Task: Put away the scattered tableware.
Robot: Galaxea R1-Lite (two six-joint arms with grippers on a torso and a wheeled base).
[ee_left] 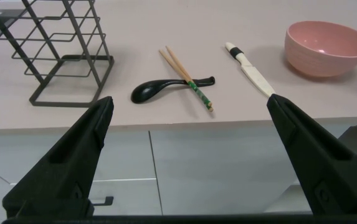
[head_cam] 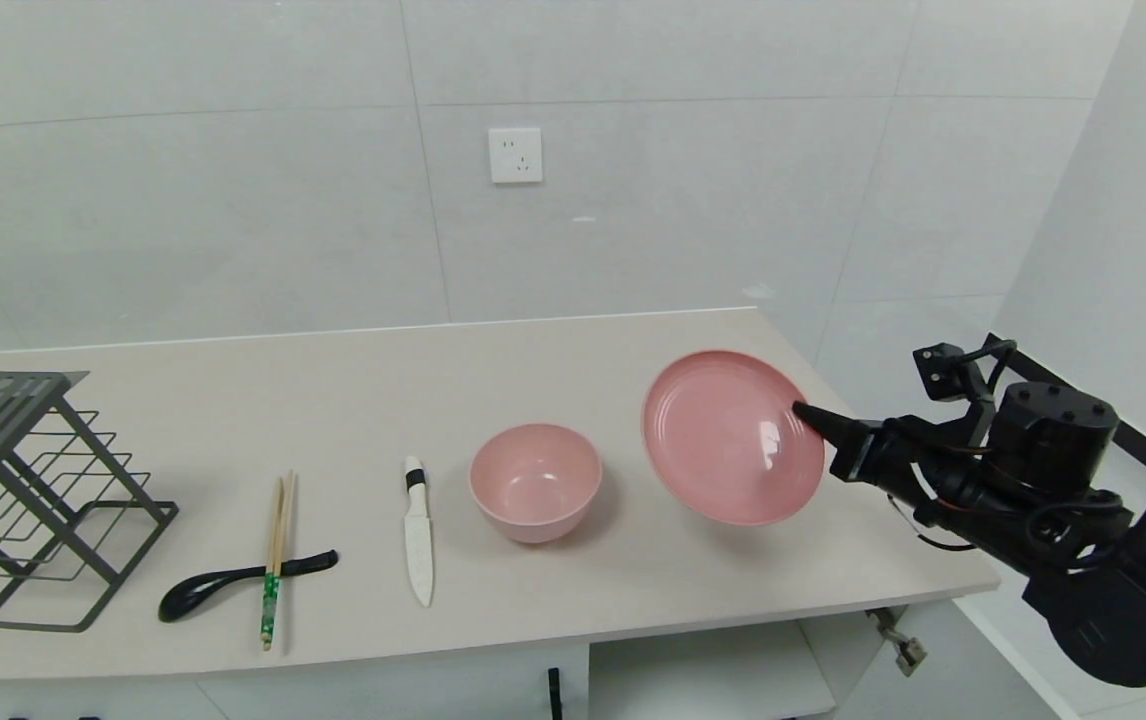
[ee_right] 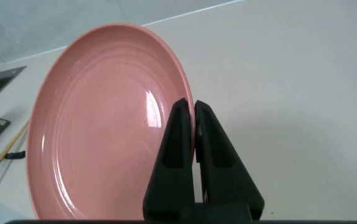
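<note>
Sitting against a white tiled wall [head_cam: 233,200] with one socket [head_cam: 515,155], a pale counter [head_cam: 533,370] holds the tableware. From left to right there is one dark wire rack [head_cam: 23,480], one black spoon [head_cam: 233,578] with two chopsticks [head_cam: 276,545] lying across its handle, one white knife [head_cam: 418,530], one pink bowl [head_cam: 535,482] and one pink plate [head_cam: 723,435]. The left gripper [ee_left: 189,99] hangs in front of the counter edge, its jaws wide and holding nothing. The right gripper [head_cam: 801,410] pinches the plate's right rim tight. The plate is tipped up over the counter's right end.

Matte black right claw [head_cam: 801,410], tapered wedge fingers [ee_right: 178,143]; round screwed wrist housing [head_cam: 1053,420], looped cables [head_cam: 1083,508].
</note>
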